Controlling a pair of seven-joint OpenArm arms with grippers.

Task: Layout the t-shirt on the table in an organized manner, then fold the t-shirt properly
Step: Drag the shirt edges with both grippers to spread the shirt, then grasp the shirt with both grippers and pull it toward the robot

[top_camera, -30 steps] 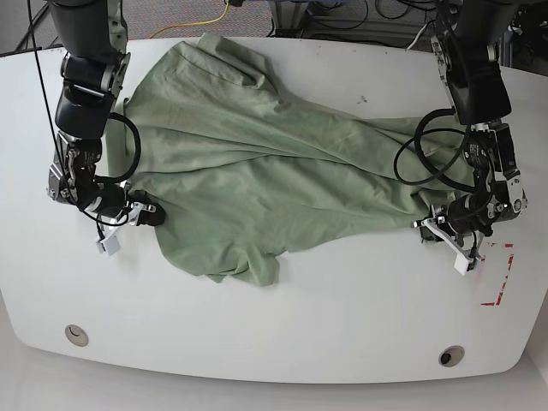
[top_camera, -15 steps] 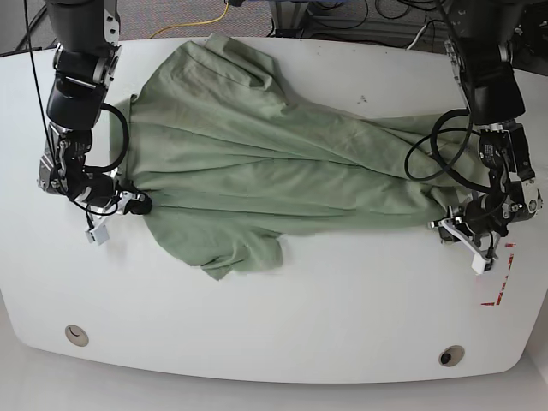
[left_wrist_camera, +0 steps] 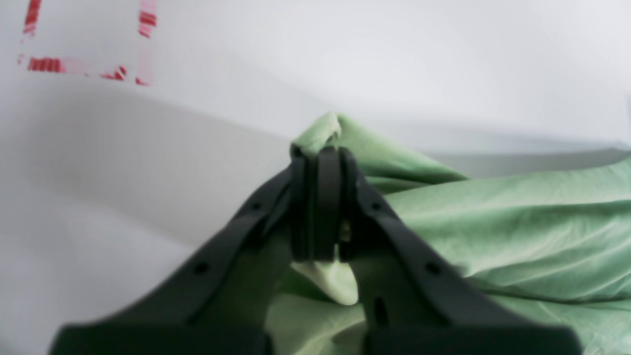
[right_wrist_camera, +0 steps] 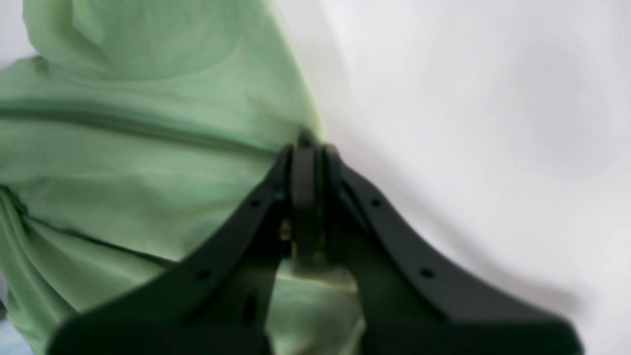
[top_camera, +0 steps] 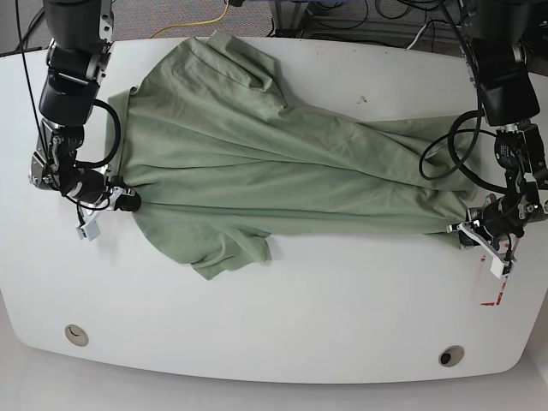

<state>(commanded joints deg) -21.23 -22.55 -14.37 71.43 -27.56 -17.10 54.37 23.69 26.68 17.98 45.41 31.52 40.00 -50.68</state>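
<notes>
Jaws of both grippers, left [left_wrist_camera: 323,153] and right [right_wrist_camera: 309,148], pinching the t-shirt [top_camera: 282,184], well apart.

From my station I see a glossy white table [top_camera: 342,334] with curved corners, carrying the rumpled green t-shirt [top_camera: 282,193] and showing red marks [left_wrist_camera: 44,64].

A yellow cable [top_camera: 190,24] curves beyond the white table's [top_camera: 257,338] far edge.
</notes>
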